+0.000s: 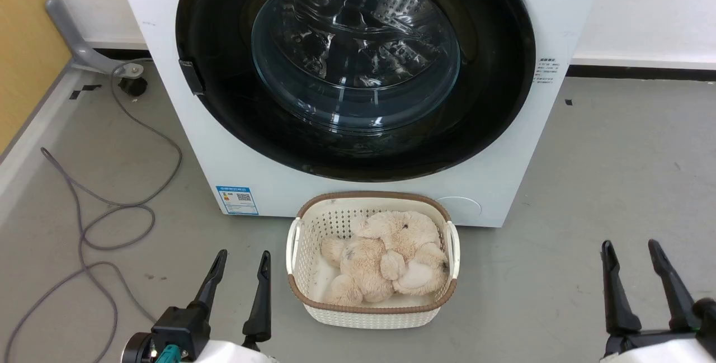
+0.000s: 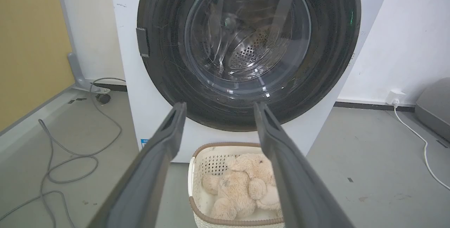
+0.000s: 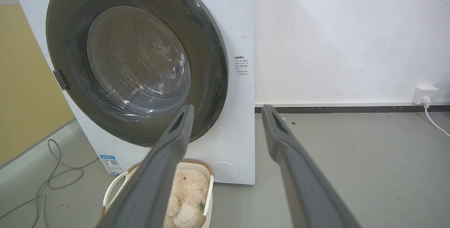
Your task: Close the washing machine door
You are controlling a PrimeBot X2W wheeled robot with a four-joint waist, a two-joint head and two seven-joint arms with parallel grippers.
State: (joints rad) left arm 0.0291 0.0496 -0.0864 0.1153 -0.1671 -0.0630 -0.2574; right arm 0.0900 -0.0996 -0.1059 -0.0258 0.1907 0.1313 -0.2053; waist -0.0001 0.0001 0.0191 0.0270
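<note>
From the head view, the washing machine (image 1: 184,145) stands straight ahead, and the washing machine door (image 1: 355,66) lies flat against its white front, black rim all round and the glass bowl showing the steel drum behind it. A cream basket (image 1: 372,196) sits on the floor just before the machine, with a beige plush toy (image 1: 386,257) curled inside. A grey cable (image 1: 112,206) loops over the floor to the left.

The left wrist view adds a white plug and cord (image 2: 395,98) at the wall to the right of the machine. The right wrist view looks at the machine from an angle, so the door's rim is seen sitting flush with the front panel, and it brings in a wall socket (image 3: 425,94).

The left gripper (image 1: 242,255) hangs low beside the basket, fingers spread well apart, clear of basket and machine. The right gripper (image 1: 630,245) hangs over bare floor, well apart from the basket, its fingers likewise parted.
</note>
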